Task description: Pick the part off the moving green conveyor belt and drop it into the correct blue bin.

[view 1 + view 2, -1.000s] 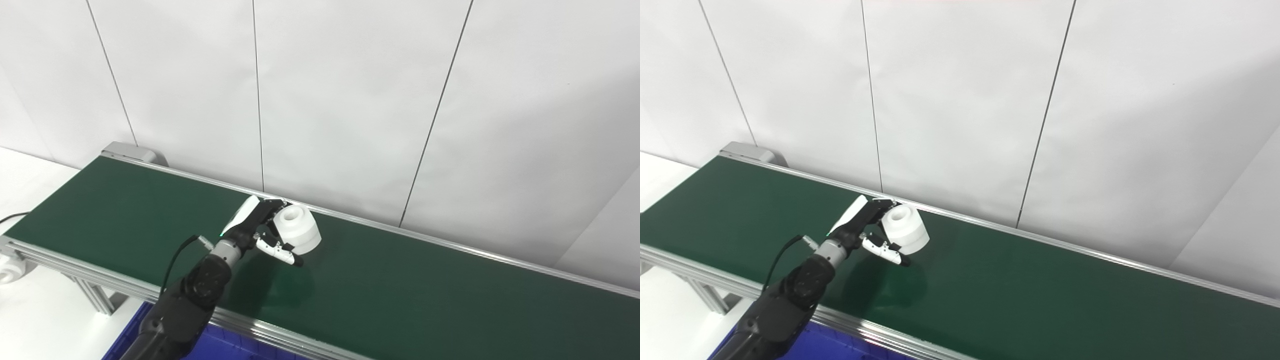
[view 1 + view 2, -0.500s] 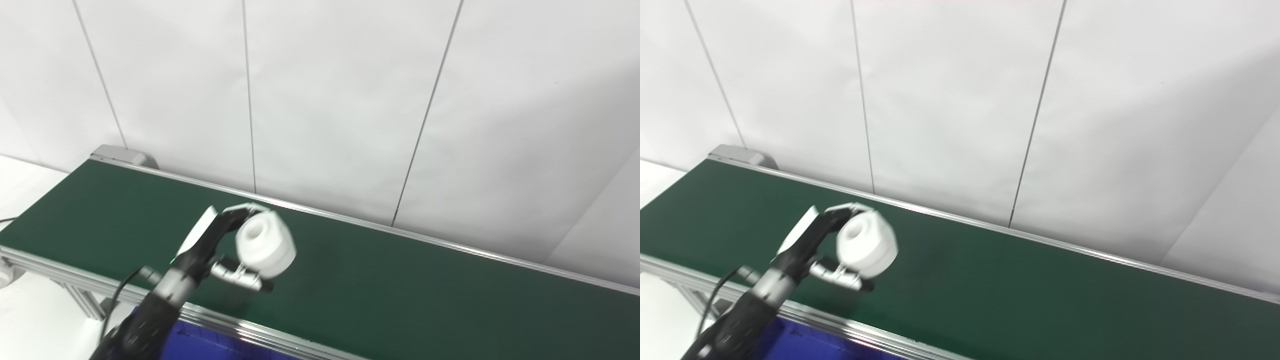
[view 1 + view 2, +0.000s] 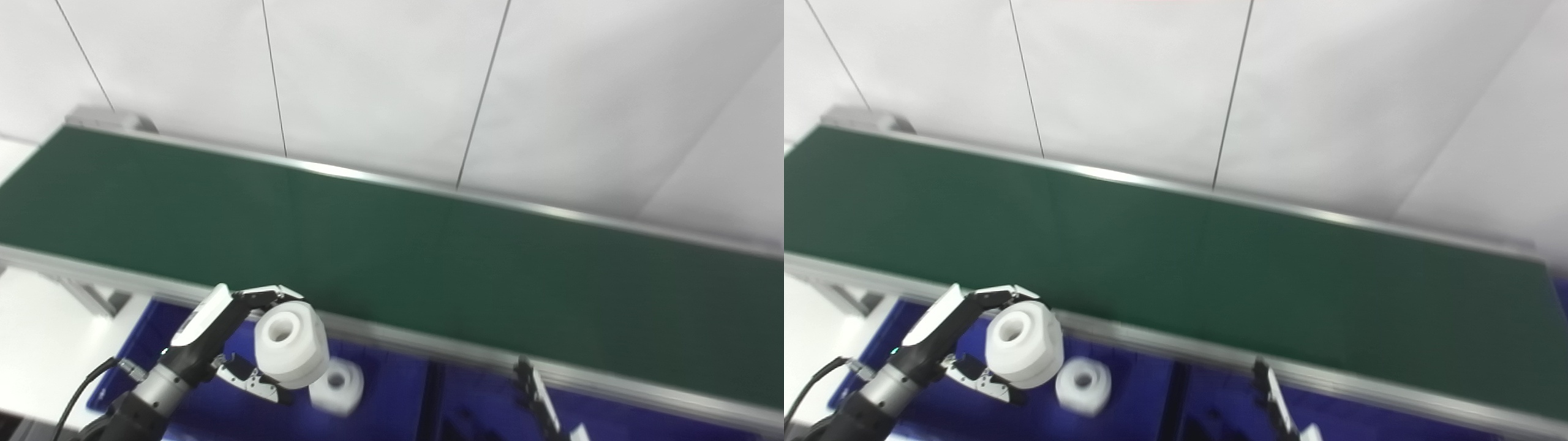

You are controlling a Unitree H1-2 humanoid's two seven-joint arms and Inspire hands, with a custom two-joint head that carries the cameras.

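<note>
We see only the fingertips of the right hand (image 3: 539, 398) poking up at the bottom edge, so we cannot tell whether it is open or closed. The blue bin (image 3: 380, 404) is cut off by the bottom edge, and its far wall is hidden behind the conveyor rail (image 3: 429, 346). A second white part (image 3: 335, 386) lying in the bin is blurred and partly covered by the held white part (image 3: 289, 346). The left arm (image 3: 122, 413) runs out of frame. The belt (image 3: 429, 245) is cut off at the right edge.
</note>
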